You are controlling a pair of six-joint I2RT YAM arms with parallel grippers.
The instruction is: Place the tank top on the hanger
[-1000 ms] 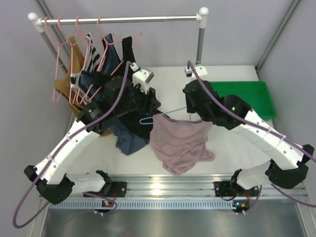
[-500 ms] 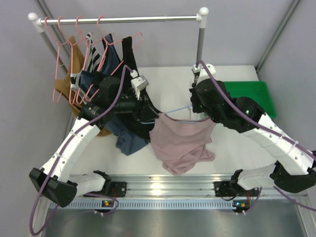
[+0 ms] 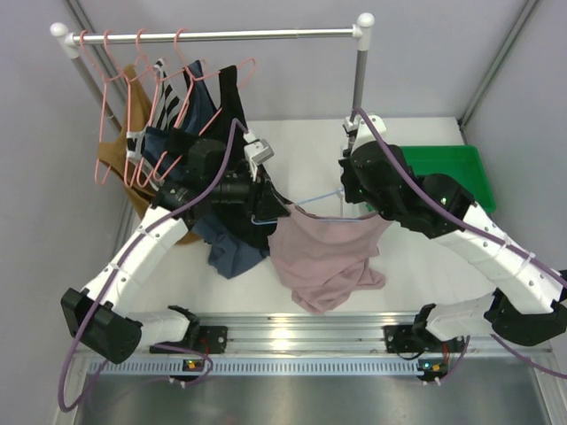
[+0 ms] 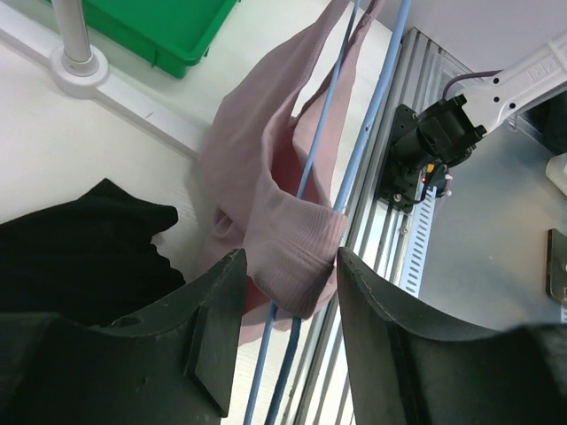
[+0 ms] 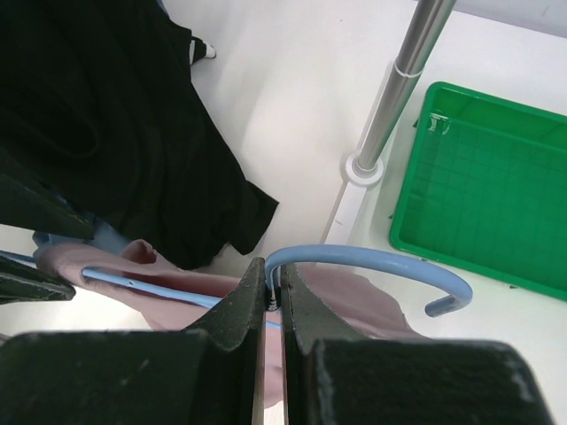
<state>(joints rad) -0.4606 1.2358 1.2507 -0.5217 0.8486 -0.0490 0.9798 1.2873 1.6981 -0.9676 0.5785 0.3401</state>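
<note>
**Right end effector** point(image 5: 273, 282): fingers pressed together, pinching the hanger point(image 5: 372, 258) at the neck, just under the hook. The hook curves off to the right of the fingers. The hanger is held raised above the worktop point(image 3: 416, 266).

**Left end effector** point(image 4: 291, 266): jaws spread. A folded edge of the tank top point(image 4: 257, 150) and the light-blue hanger wires sit in the gap between them. The fabric seems to brush one finger, though the view does not settle this.

**Hanger:** thin light-blue wire. In the top view it runs roughly level between the two arms.

**Tank top:** dusty mauve-pink. It is draped from the hanger wire and hangs down toward the near edge of the worktop. It is bunched at the lower hem, and one shoulder is wrapped round the wire at the left end effector.

**Black garment** point(image 5: 133, 133): hangs from the rail beside the tank top, on the left.

**Navy top** point(image 3: 232, 252): hangs from the rail next to the black garment.

**Green tray** point(image 5: 496, 195): on the worktop at far right, near the upright post point(image 5: 399, 88).

**Rail** point(image 3: 266, 34): across the back, with hung garments point(image 3: 173, 133) at its left end.
</note>
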